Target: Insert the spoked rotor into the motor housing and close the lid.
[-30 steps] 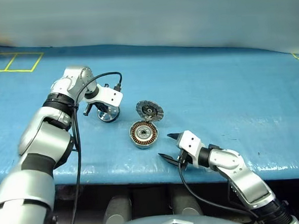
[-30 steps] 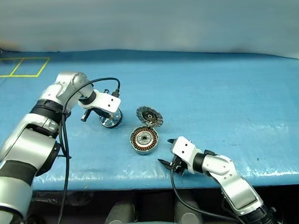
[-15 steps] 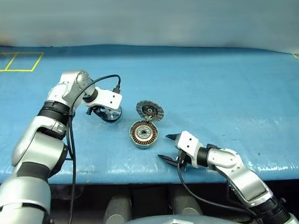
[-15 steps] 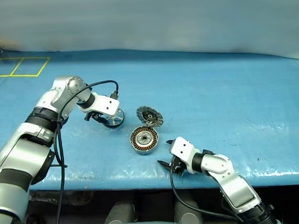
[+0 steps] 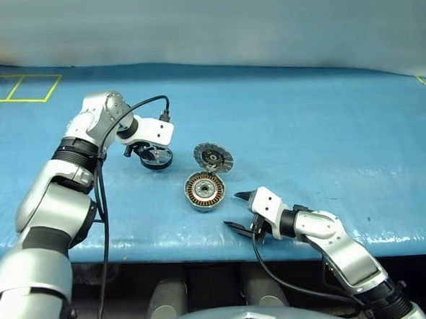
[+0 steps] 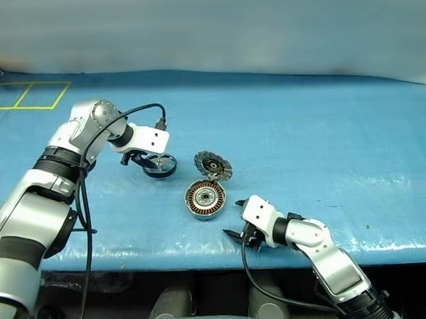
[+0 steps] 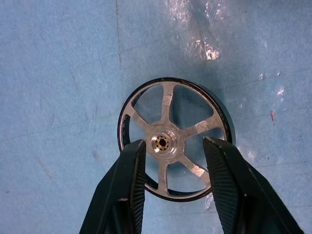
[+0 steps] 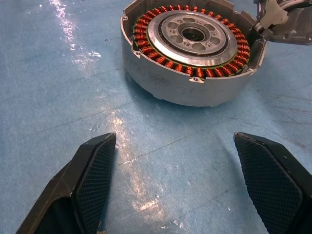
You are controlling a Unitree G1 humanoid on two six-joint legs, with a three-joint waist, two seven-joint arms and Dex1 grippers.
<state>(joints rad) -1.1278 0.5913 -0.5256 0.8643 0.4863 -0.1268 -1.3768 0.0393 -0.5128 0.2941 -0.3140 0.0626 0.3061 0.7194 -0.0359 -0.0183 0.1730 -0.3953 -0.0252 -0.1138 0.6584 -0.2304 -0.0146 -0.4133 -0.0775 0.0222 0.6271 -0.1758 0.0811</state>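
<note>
**Rotor pickup in hand, housing waiting open**

Head views first: the left gripper [image 5: 149, 157] points down over the spoked rotor [image 5: 156, 160], which lies on the blue worktop [image 5: 305, 125] off to the robot's left of the motor housing [image 5: 204, 191]. The housing sits near the front edge with its lid [image 5: 213, 158] tipped up at the far side, dark inner face showing. The right gripper [image 5: 239, 211] waits low, just beside the housing on the robot's right, jaws wide apart and holding nothing.

Left wrist view: the two black fingers [image 7: 130, 180] stand part open on either side of the rotor's hub [image 7: 160, 143], tips over the spokes. Whether they touch the metal I can't tell; it does not look clamped.

Right wrist view: the housing [image 8: 190, 53] is straight ahead, its ring of copper windings [image 8: 161, 59] around a bare central hub. Nothing sits in the cup.

My read: this is the grasp step. The next move calls for a firm close on the rotor, a clean lift, then lining up its hub over the housing's centre before the lid comes down.
</note>
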